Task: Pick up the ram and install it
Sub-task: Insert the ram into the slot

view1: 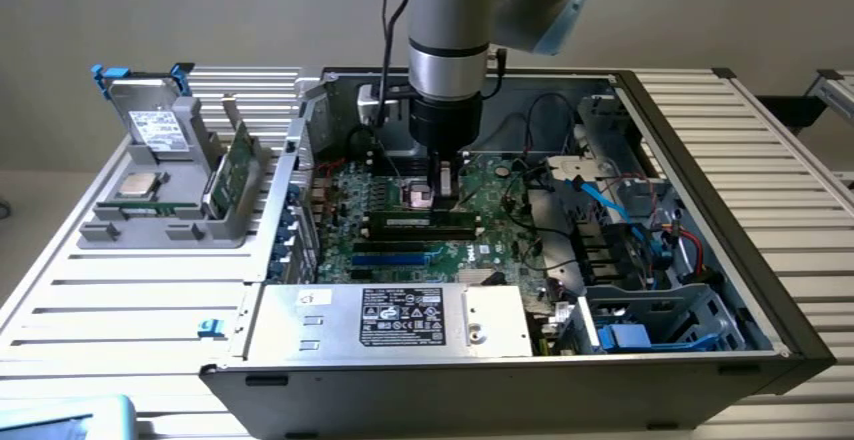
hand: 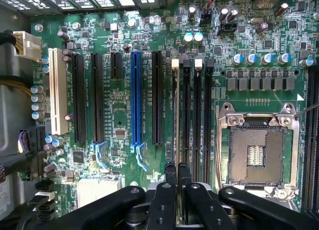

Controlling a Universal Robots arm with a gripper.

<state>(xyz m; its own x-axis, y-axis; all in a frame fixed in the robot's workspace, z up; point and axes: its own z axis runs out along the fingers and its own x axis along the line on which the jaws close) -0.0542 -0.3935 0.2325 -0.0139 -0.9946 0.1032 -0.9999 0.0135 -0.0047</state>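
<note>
Now we see the end effector clenched on the ram, held edge-on, its long axis parallel to the slots just beneath.

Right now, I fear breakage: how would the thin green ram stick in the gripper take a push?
Probably stiff: the thin green ram stick looks straight, seen edge-on. Likely light: the shut gripper holds it by a narrow pinch. Thin, so perhaps fragile pushed sideways.

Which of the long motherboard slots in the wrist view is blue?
The single blue slot, flanked on both sides by long black slots. The other long slots are black, save one white slot by the board's edge.
</note>
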